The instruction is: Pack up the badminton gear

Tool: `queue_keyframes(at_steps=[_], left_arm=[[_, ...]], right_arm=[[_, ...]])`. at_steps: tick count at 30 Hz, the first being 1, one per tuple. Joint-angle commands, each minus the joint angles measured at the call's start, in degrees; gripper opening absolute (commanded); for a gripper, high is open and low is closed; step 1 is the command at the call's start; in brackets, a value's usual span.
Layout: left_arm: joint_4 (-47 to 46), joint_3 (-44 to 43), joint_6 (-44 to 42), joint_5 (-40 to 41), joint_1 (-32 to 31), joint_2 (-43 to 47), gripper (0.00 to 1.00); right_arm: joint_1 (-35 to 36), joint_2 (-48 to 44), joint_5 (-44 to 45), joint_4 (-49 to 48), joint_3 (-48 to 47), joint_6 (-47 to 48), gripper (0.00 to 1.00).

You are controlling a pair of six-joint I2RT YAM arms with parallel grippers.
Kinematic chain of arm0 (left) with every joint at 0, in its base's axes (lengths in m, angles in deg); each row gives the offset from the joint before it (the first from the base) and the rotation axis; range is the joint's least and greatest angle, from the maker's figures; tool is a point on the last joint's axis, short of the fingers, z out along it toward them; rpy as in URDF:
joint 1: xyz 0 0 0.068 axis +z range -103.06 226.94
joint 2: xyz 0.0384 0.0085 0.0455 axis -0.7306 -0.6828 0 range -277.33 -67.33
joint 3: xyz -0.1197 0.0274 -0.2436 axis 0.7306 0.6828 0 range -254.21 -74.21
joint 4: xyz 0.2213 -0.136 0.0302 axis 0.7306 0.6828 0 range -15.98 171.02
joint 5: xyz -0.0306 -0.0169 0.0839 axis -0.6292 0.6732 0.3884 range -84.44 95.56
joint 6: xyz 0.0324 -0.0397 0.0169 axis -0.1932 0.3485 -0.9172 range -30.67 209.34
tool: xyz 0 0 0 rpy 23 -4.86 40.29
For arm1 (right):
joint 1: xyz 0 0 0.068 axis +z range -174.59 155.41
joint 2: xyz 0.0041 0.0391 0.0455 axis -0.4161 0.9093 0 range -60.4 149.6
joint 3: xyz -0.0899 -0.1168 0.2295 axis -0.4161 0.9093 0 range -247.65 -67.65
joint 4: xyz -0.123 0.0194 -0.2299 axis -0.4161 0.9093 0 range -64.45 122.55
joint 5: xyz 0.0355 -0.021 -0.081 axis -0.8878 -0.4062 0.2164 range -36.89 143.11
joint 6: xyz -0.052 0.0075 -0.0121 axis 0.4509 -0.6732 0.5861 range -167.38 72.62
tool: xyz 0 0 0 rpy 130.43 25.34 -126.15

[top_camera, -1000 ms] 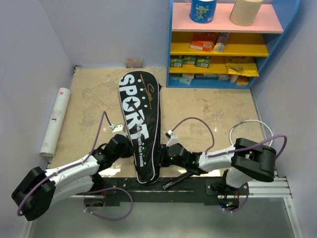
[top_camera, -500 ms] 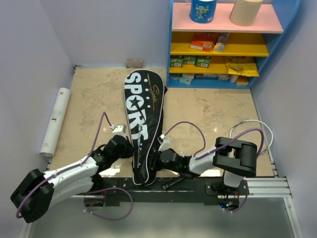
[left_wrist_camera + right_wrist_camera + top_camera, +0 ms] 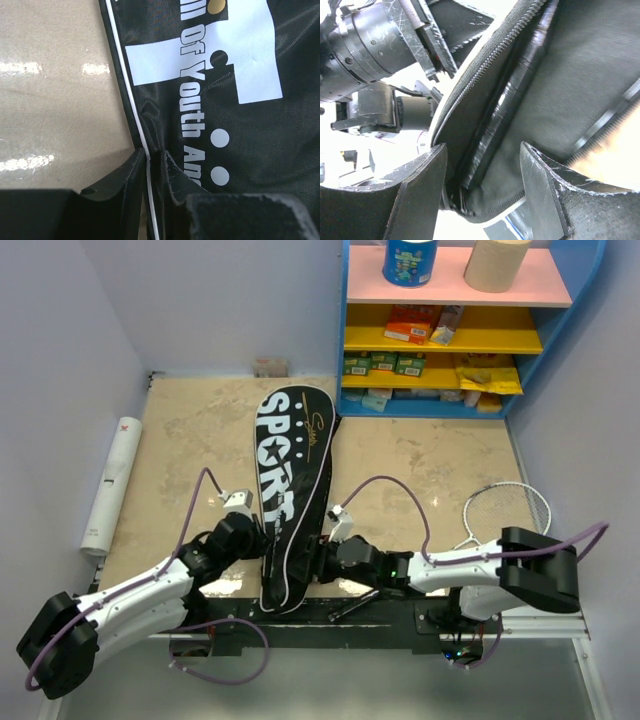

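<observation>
Black racket-shaped fabric bag lettered SPORT [image 3: 290, 490]: flat on the beige stone-patterned bench [image 3: 420, 460], down the middle of the frame. Swung slightly past upright since a second ago, wide end shifted right towards the blue shelf unit [image 3: 440, 330] at upper right. Left fingers [image 3: 125, 172] closed on the bag, pinching its white-piped left edge near the narrow end. Right fingers [image 3: 422, 180] spread far wider than a second ago, straddling the zip edge at lower centre without clamping it. Likely meaning: bag shifted, mouth being worked open, packing itself not yet finished. Thin silver-framed racket [image 3: 505, 508] still outside, at the right edge of the frame, its handle end close beside the bag's narrow end. Long white tube [image 3: 110, 485] along the left wall. Narrow end of the bag right at the bench's near edge, bottom centre, so little slack there. Open bench at upper left and between bag and racket head for swinging either arm.
</observation>
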Motion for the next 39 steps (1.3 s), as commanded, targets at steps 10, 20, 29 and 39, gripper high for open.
queue_keyframes(at_steps=[10, 20, 29, 39], left_arm=[[2.3, -6.2, -3.7, 2.6, -0.3, 2.1, 0.26], [5.0, -23.5, -15.3, 1.1, -0.4, -2.8, 0.48], [5.0, -38.9, -21.3, 1.5, -10.9, -29.4, 0.59], [9.1, -44.9, -24.5, 13.7, -16.6, -43.4, 0.62]], right_arm=[[0.4, -19.4, 20.3, 45.4, -2.6, -6.8, 0.64], [-0.1, -21.7, 30.4, 74.6, -9.8, -24.4, 0.81], [-0.7, -22.4, 30.5, 87.4, -11.9, -35.2, 0.79], [-0.7, -22.4, 27.5, 89.0, -10.5, -36.0, 0.78]])
